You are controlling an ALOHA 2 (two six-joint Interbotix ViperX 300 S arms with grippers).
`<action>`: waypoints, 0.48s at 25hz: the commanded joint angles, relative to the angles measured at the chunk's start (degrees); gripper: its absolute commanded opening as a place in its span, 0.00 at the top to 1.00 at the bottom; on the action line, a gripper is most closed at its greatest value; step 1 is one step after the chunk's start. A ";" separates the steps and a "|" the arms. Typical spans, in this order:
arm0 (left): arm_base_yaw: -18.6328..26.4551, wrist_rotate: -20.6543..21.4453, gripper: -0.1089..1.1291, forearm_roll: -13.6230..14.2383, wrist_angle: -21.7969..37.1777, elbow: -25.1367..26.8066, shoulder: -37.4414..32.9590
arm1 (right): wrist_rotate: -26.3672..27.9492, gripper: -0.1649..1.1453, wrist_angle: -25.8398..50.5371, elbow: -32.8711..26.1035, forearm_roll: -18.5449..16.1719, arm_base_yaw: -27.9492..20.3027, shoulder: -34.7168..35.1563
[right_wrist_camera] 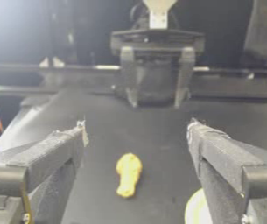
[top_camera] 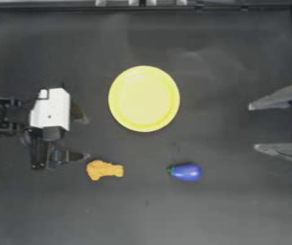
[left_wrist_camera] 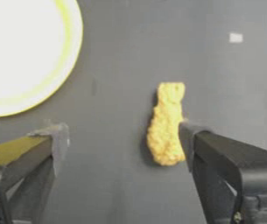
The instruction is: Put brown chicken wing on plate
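From above, the small lumpy orange-brown chicken wing is seen lying on the dark table, near of the large round yellow plate and left of a blue-purple eggplant, with the left gripper spread open just to its left. In the left wrist view, the wing is seen just inside one open jaw, the plate well apart. In the right wrist view, the right gripper is shown open at the table's right side, the wing lying farther off.

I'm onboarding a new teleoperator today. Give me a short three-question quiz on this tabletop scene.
1. True or false: the lumpy orange-brown toy chicken wing lies on the round yellow plate.
2. Which pincer is nearer the wing: A left, B right?
3. Fill in: the small toy beside the wing, the eggplant, is coloured ___.

Key: 1 false; it lies on the dark table. 2 A, open. 3 blue-purple.
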 commanded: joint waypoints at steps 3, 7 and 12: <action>-1.32 -1.14 0.08 -0.26 0.35 -2.64 4.83 | 0.18 0.12 0.09 -1.05 0.26 -0.09 -0.09; -2.64 -2.46 0.08 -0.44 1.85 -4.39 9.05 | 0.26 0.12 0.09 -1.05 0.26 -0.09 0.00; -3.78 -3.08 0.08 -0.53 2.11 -6.15 13.62 | 0.26 0.12 0.09 -0.79 0.26 -0.09 0.00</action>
